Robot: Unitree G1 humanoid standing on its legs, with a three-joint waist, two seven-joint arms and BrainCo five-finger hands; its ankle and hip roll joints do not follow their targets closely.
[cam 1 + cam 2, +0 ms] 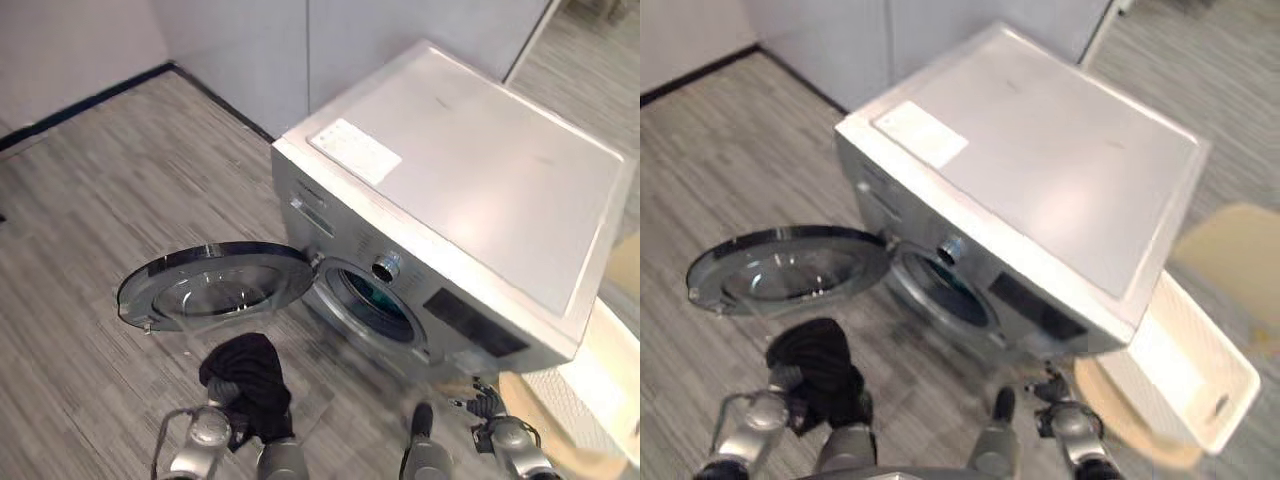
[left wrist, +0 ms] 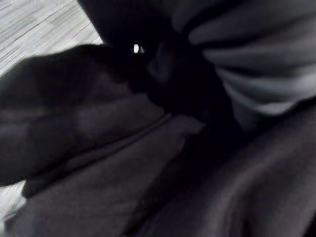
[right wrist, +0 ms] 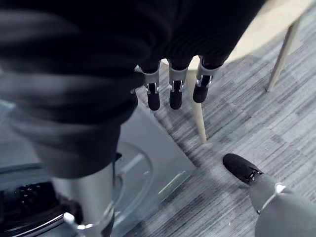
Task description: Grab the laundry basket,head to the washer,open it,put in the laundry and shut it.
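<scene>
Left hand (image 1: pixel 213 428) wrapped in a bundle of black laundry (image 1: pixel 245 375), fingers buried in the cloth, clenched on it; bundle held up just in front of the round door (image 1: pixel 215 285), swung wide open. Right hand (image 3: pixel 173 86) low beside it, fingers straight and relaxed, holding nothing. Beyond, washer (image 1: pixel 470 190) with drum mouth (image 1: pixel 375 300) exposed, white laundry basket (image 1: pixel 1185 365) on its right.

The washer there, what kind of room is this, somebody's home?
Probably a laundry corner in a home-like test room, though I can't be sure. A silver front-loading washer stands on grey plank flooring with its round door swung open, and the left hand carries dark laundry.
</scene>
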